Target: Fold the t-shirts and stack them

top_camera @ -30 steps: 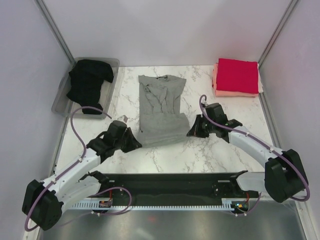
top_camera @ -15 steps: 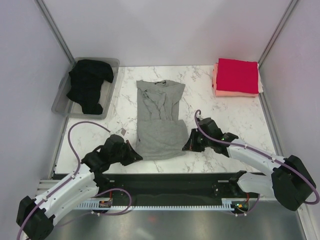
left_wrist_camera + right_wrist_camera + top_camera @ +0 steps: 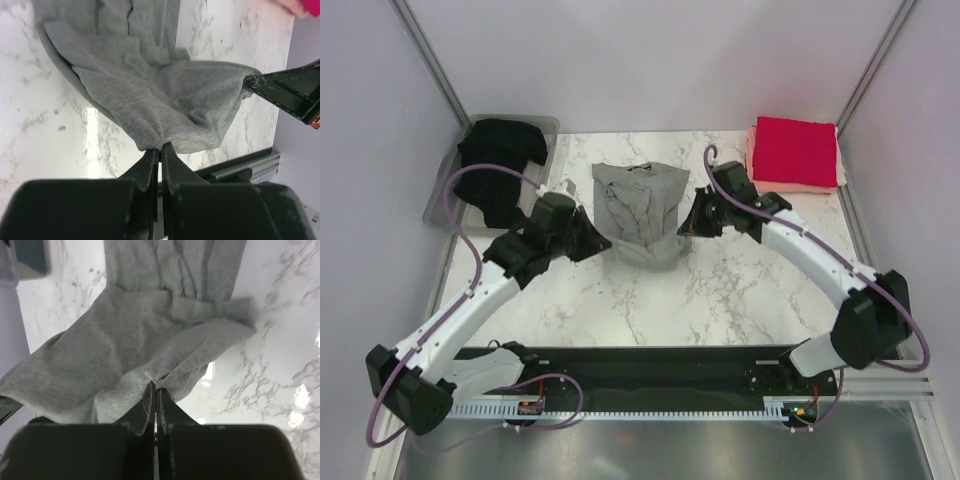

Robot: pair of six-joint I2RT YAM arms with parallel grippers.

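Observation:
The heather-grey t-shirt [image 3: 642, 212] lies on the marble table, its lower half lifted and hanging between my grippers. My left gripper [image 3: 601, 238] is shut on the shirt's left hem corner [image 3: 155, 142]. My right gripper [image 3: 686, 225] is shut on the right hem corner [image 3: 159, 380]. Both hold the hem above the table. The black t-shirt [image 3: 498, 170] lies crumpled in the clear bin [image 3: 438, 196] at the back left. The red t-shirt [image 3: 795, 150] lies folded on the salmon-pink one [image 3: 788, 186] at the back right.
The marble table [image 3: 720, 300] ends at a black rail along the near edge. Metal frame posts and white walls close in the left, right and back sides.
Both grippers have carried the grey shirt's hem from the near side up and toward the back, lifting the lower half.

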